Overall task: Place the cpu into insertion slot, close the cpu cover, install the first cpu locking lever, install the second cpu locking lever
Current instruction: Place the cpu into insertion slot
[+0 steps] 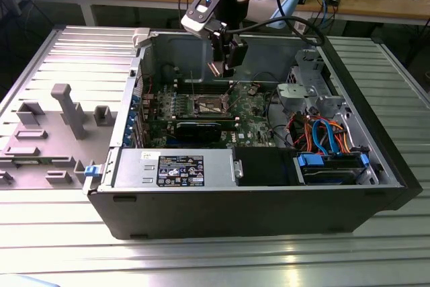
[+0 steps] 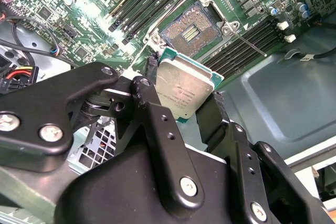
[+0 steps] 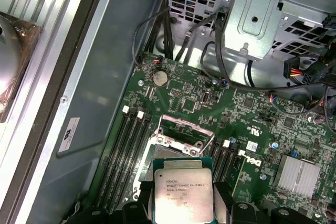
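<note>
Inventory, by count: one ribbed metal table [image 1: 201,260]; one open computer case [image 1: 235,210]; one green motherboard [image 3: 247,108]; one insertion slot [image 2: 191,31]; one cpu cover [image 3: 186,124]; one cpu [image 2: 185,85]; one gripper [image 2: 181,98] with two black fingers [image 2: 210,114]; two banks of memory slots [image 3: 126,150], one bank on each side of the insertion slot; one coin cell [image 3: 160,78]; one finned silver heatsink [image 3: 299,174]; one black graphics card [image 1: 205,128]; one power supply box [image 1: 175,166] bearing two labels; one grey plastic fixture [image 1: 47,132] beside the computer case.
</note>
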Controlling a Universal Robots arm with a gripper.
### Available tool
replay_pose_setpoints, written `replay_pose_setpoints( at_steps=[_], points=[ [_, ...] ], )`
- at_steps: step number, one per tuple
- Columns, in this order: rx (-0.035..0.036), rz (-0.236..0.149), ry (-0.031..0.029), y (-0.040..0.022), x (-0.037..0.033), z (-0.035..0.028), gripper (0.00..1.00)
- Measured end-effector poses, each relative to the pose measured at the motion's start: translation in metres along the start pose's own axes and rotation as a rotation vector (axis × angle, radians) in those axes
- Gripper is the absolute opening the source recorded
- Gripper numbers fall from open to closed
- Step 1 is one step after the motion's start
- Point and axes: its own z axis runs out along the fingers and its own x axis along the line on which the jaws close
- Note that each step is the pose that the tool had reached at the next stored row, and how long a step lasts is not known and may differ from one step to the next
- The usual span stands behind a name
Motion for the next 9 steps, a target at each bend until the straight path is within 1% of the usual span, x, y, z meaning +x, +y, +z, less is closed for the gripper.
replay_pose_setpoints(
  at_steps=[9],
  points=[
    [-0.0002, 0.011, -0.0005, 0.0000, 0.0000, 0.0001, 0.55]
  ],
)
